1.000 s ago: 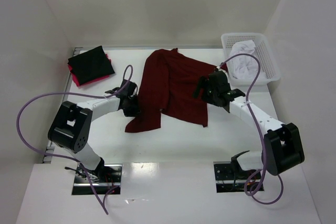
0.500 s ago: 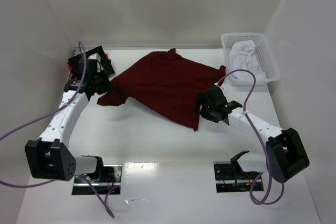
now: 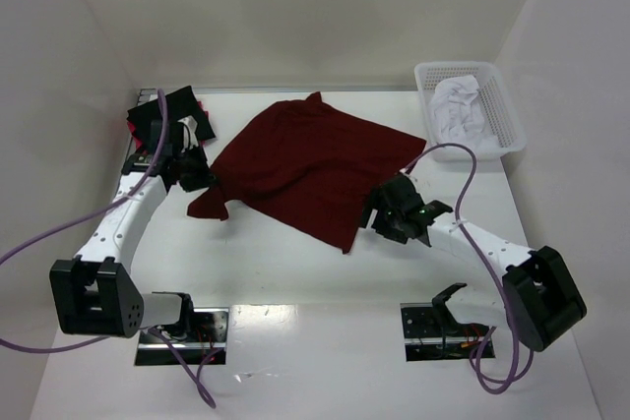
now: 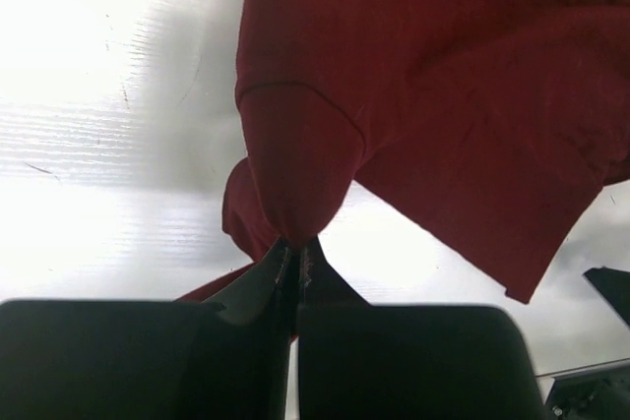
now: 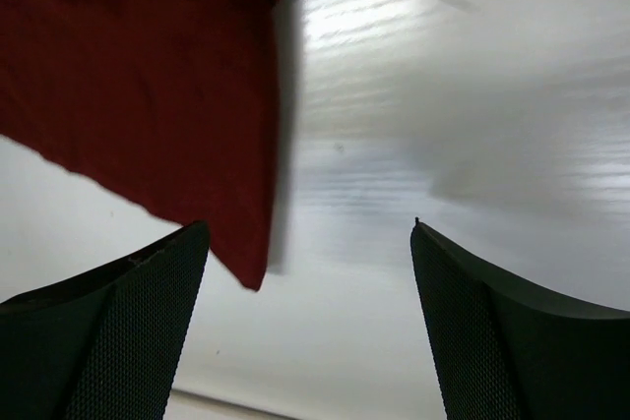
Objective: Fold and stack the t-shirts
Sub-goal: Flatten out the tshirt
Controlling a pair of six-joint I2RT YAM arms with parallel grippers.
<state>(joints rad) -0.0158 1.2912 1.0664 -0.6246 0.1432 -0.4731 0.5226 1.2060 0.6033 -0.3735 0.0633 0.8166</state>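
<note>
A large dark maroon t-shirt [image 3: 305, 164] lies spread, rumpled, across the middle of the table. My left gripper [image 3: 202, 176] is shut on its left sleeve; the left wrist view shows that sleeve [image 4: 295, 164] bunched into the closed jaws of the left gripper [image 4: 297, 248]. My right gripper [image 3: 379, 218] hovers open beside the shirt's lower right corner, with nothing between its fingers. In the right wrist view that maroon corner [image 5: 167, 115] hangs at upper left of the right gripper [image 5: 305, 233]. A folded black t-shirt [image 3: 182, 110] lies on a pink one at far left.
A white mesh basket [image 3: 504, 120] with white cloth [image 3: 458, 105] in it stands at the back right. White walls close in the table on three sides. Purple cables loop from both arms.
My left gripper has pulled the sleeve left and up, spreading the shirt out. My right gripper has let go and dropped back toward the near edge.
</note>
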